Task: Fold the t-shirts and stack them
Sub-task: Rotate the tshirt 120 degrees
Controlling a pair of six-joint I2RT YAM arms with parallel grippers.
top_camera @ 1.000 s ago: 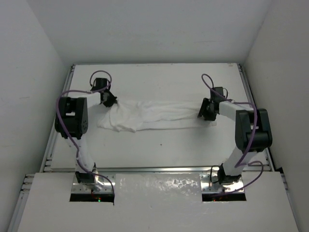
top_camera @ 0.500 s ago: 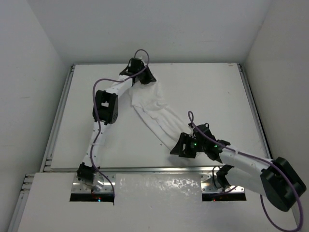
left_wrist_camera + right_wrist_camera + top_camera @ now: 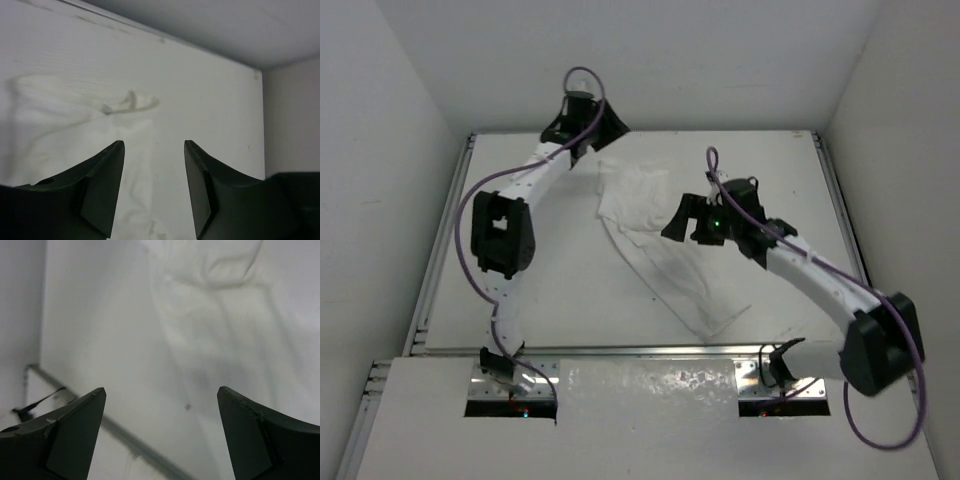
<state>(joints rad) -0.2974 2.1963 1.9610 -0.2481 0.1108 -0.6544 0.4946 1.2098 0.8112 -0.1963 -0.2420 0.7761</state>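
The white t-shirt lies in a wrinkled diagonal band on the white table, running from the back centre toward the near right. My left gripper hovers at the shirt's far end, open, nothing between its fingers; the left wrist view shows the fabric under and ahead of it. My right gripper hangs above the shirt's middle, jaws wide open and empty. In the right wrist view the cloth lies ahead of the gripper.
White walls close in the table on three sides, with the back wall close to the left gripper. A metal rail runs along the near edge, also seen as a rail in the right wrist view. A shiny sheet lies between the arm bases.
The shirt, stretched sideways between both shut grippers a second ago, was swung diagonal. Both grippers have opened and let it go; the right arm rose from near the front toward the middle.
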